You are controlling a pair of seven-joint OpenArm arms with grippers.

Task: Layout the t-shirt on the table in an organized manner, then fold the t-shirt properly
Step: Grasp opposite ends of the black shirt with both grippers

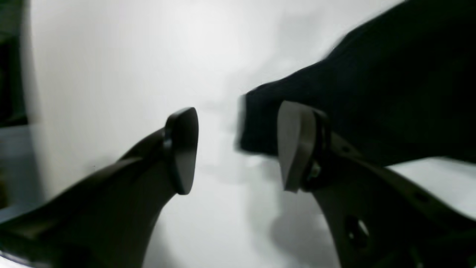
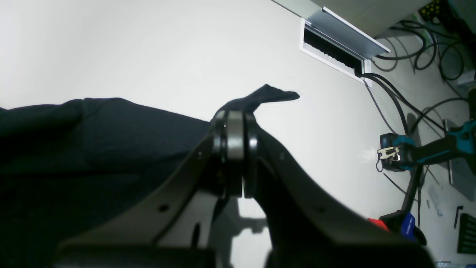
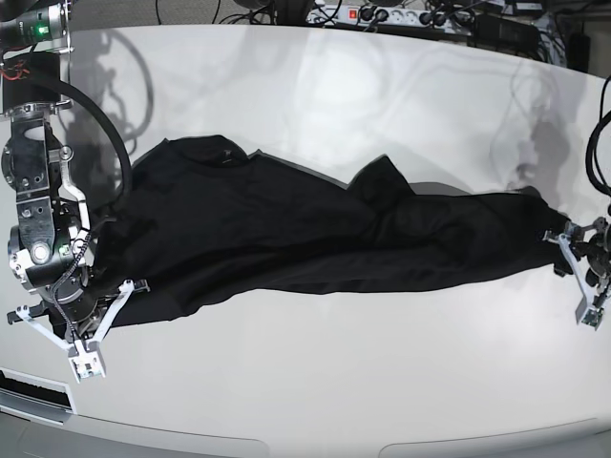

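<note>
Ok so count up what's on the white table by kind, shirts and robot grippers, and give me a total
Black t-shirt: 1, spread across the table
Grippers: 2, left gripper open beside the shirt, right gripper shut on a fold of it
Total: 3

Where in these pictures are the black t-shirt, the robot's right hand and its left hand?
t-shirt (image 3: 286,234), base view, middle of the spread cloth.
right hand (image 2: 235,126), right wrist view, between the fingertips, shut on the cloth.
left hand (image 1: 238,149), left wrist view, the gap between the open fingertips.
</note>
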